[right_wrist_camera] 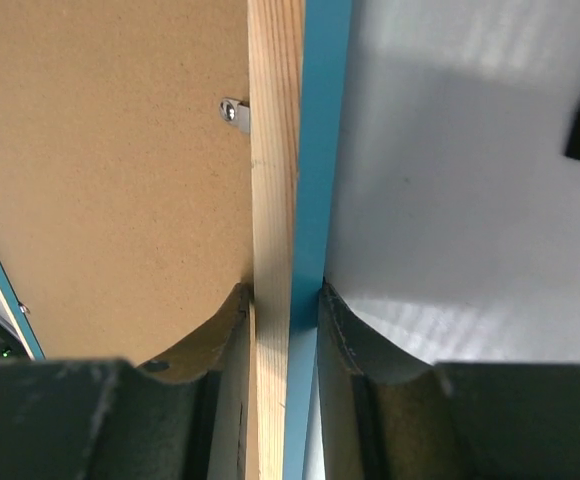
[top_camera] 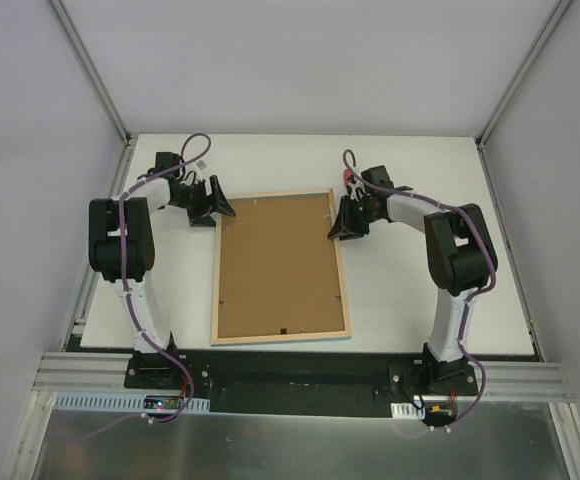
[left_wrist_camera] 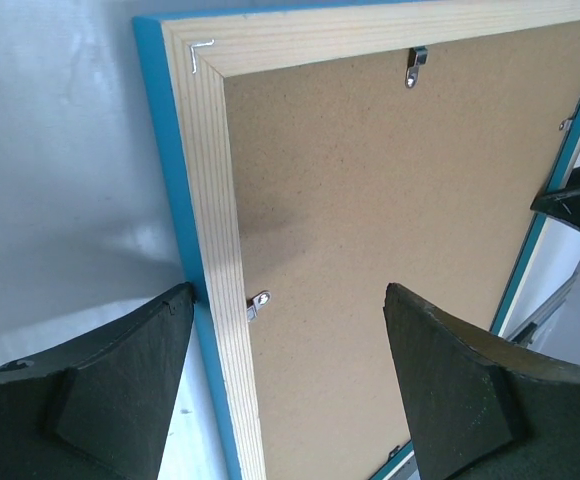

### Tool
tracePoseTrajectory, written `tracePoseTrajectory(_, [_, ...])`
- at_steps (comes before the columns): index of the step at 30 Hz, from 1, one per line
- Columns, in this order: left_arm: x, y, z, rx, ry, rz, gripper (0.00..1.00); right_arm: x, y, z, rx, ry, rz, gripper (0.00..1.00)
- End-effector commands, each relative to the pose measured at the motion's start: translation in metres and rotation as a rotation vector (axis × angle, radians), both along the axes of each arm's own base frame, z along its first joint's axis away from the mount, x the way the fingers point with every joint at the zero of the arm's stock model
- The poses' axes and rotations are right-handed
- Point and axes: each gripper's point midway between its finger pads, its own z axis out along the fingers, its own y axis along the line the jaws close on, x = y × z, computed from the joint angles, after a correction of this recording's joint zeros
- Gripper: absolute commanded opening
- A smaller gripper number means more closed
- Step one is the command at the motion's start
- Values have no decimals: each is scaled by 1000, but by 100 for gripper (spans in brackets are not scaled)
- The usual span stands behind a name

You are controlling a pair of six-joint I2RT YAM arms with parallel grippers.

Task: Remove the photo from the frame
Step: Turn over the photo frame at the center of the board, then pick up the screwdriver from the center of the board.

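Here, a turquoise-rimmed rectangular picture frame [top_camera: 280,265] lies face down on the white desk [top_camera: 410,170] (photo hidden). Right tool [right_wrist_camera: 282,295] pinches its rail; left tool [left_wrist_camera: 290,292] gapes astride the other. Next, probably: turn the metal tabs [left_wrist_camera: 258,302].

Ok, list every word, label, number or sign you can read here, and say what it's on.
No text can be read in any view.
The frame shows only pale wood and a blue edge.
Its brown back panel is plain, and the metal clips are unmarked.
Any print on the small circuit board at the near edge is too small to read.
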Motion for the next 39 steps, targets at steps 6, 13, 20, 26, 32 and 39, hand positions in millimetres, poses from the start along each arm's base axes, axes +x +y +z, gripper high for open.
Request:
tracePoseTrajectory(6, [25, 12, 36, 3, -89, 24, 75, 12, 14, -9, -79, -54, 79, 19])
tracePoseTrajectory(13, [39, 12, 28, -12, -59, 51, 75, 15, -1, 1, -145, -113, 109, 51])
tracePoseTrajectory(20, [43, 13, 23, 3, -46, 71, 75, 19, -20, 20, -230, -188, 125, 64])
tracePoseTrajectory(26, [34, 26, 50, 97, -139, 83, 77, 21, -40, 46, -338, -307, 175, 69])
tracePoseTrajectory(32, [15, 37, 49, 193, -139, 76, 78, 28, -56, 71, -428, -413, 184, 69])
tracePoseTrajectory(39, [10, 32, 14, 210, -55, 53, 77, 80, -85, 99, -612, -484, 82, 68])
